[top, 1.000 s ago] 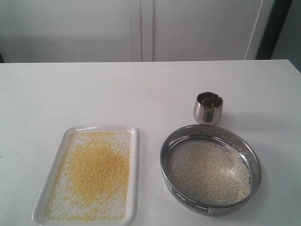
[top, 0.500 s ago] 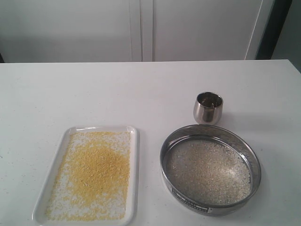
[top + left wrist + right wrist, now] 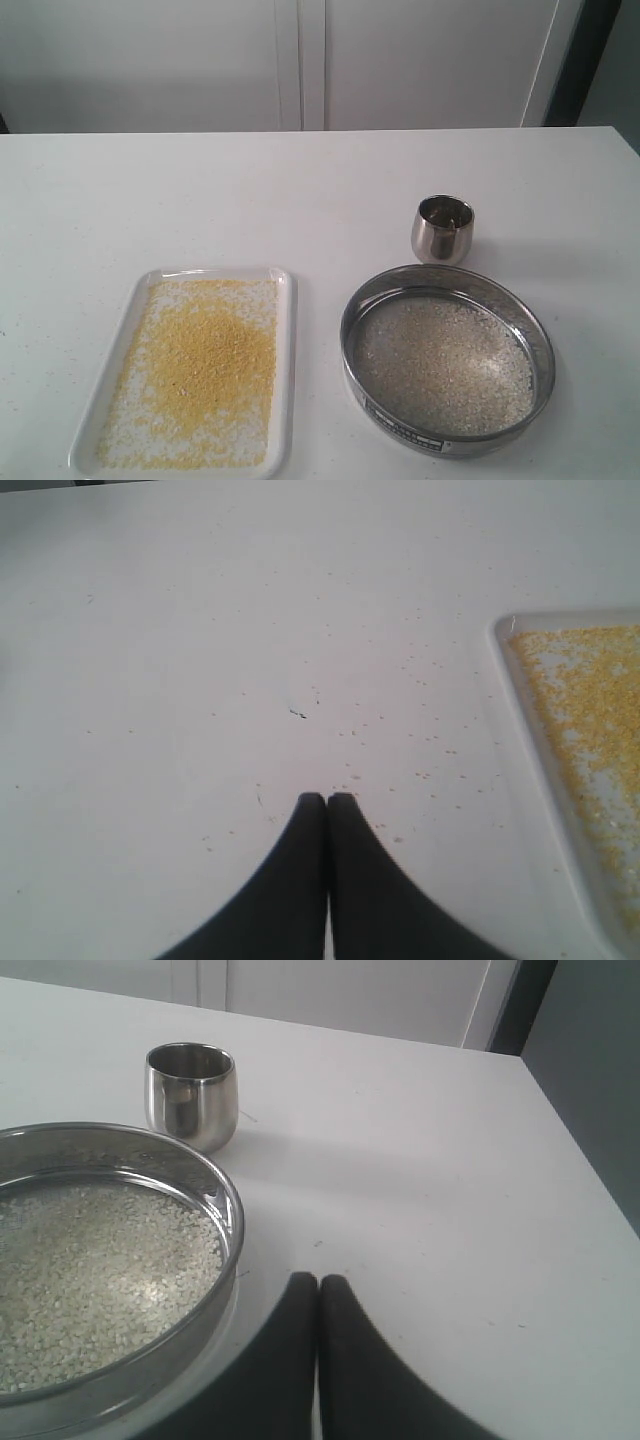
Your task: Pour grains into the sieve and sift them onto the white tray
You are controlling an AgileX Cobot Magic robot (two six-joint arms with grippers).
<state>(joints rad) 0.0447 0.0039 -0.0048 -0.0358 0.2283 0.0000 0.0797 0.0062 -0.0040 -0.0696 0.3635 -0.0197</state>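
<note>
— The grains (image 3: 205, 365), where do they lie?

— The fine yellow ones are spread on the white tray (image 3: 287, 350), thickest in the middle and thinner toward the rim. The whitish grains (image 3: 445, 365) cover the mesh of the sieve (image 3: 450, 442). It stands on the table (image 3: 200, 190) beside the tray, with a bare strip between the two.

— And the grippers?

— The left gripper (image 3: 327, 798) has its fingers pressed together and holds nothing. It is above bare table near a tray corner, where small specks (image 3: 420, 775) lie. The right gripper (image 3: 318, 1278) is pressed together too and empty, well above the table.

— Room to move?

— A steel cup (image 3: 442, 230) stands upright just behind the sieve. The far half of the table is open, and its right edge is well apart from the sieve.
</note>
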